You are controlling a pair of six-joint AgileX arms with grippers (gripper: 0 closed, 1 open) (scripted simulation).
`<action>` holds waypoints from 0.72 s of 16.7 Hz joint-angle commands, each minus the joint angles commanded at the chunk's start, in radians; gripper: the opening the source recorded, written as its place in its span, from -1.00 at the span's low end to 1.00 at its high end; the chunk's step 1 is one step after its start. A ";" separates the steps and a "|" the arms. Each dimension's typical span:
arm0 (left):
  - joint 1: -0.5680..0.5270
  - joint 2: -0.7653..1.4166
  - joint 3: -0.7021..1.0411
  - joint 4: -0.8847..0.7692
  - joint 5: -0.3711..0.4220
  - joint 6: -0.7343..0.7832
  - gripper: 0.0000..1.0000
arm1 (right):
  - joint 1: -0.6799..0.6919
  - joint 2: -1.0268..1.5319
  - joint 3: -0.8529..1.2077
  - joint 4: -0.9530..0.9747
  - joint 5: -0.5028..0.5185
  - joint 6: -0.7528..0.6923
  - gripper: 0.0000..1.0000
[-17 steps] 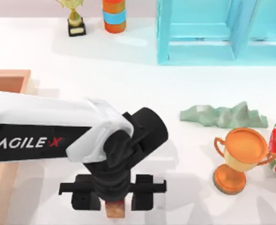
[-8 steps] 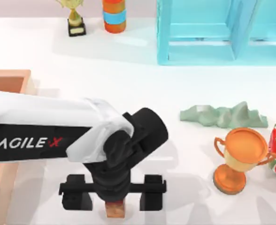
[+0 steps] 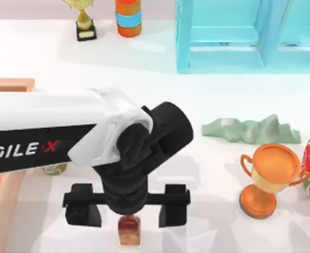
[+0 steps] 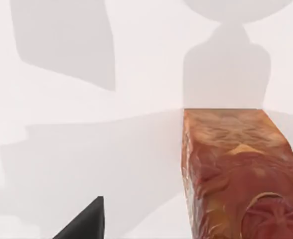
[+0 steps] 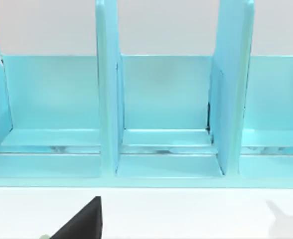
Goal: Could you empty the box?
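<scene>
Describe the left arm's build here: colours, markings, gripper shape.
The left arm has a glossy white shell with a black side panel lettered AGILE X in white, the X red. Its wrist is a rounded black housing. The left gripper is black: a straight crossbar carrying two blocky fingers.

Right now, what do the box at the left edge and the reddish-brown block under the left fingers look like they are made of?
The large shallow orange-tan box looks like wood, matte with thick flat walls, though no grain shows. The reddish-brown rectangular block looks glossy and mottled, like glazed or printed material; its wrinkled, shiny faces in the left wrist view leave the material open. The left gripper is above it, fingers spread.
</scene>
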 joint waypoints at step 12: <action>0.015 -0.065 0.111 -0.157 0.001 0.012 1.00 | 0.000 0.000 0.000 0.000 0.000 0.000 1.00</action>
